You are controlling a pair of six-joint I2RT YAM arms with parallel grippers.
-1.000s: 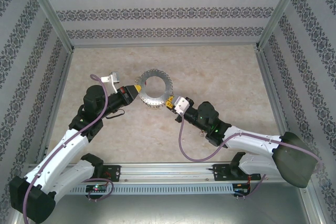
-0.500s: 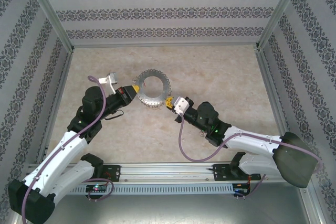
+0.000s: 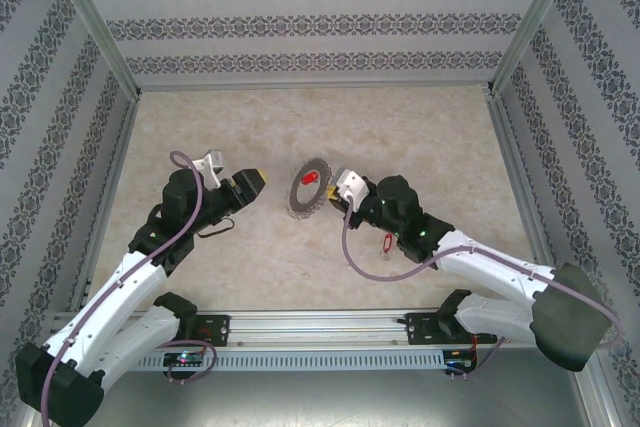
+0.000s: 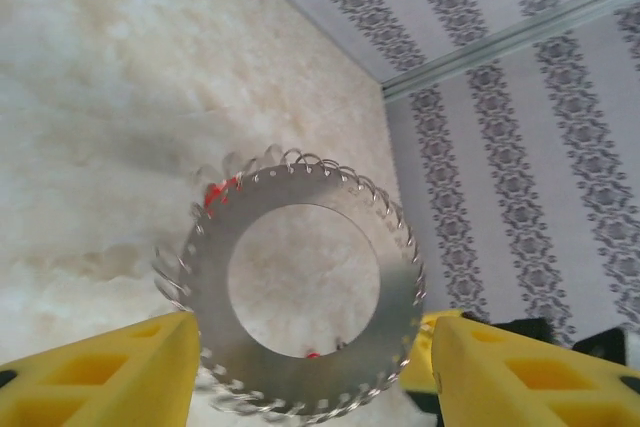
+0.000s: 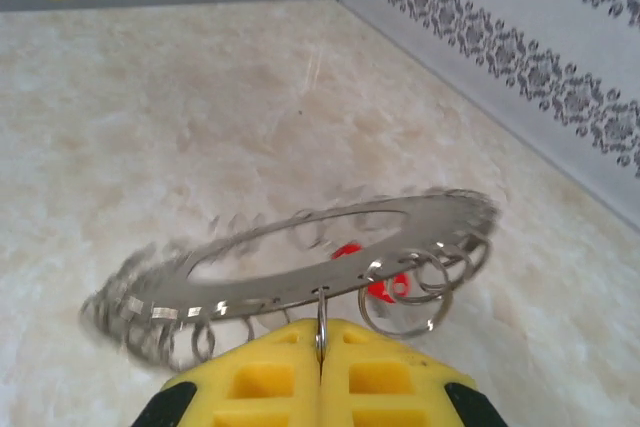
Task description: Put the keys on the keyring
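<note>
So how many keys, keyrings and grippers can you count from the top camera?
Red keys: 2 (hanging red key, loose red key)
Keyring: 1
Grippers: 2 (left gripper, right gripper)
Total: 5

Keyring [image 4: 300, 185] gleams: brushed silvery metal, shiny wire loops. At its ten o'clock, a red plastic-headed key [image 4: 215, 194]. Right fingers [image 5: 270, 372]: matt yellow plastic. Table [image 4: 100, 67]: smooth, marbled.
</note>
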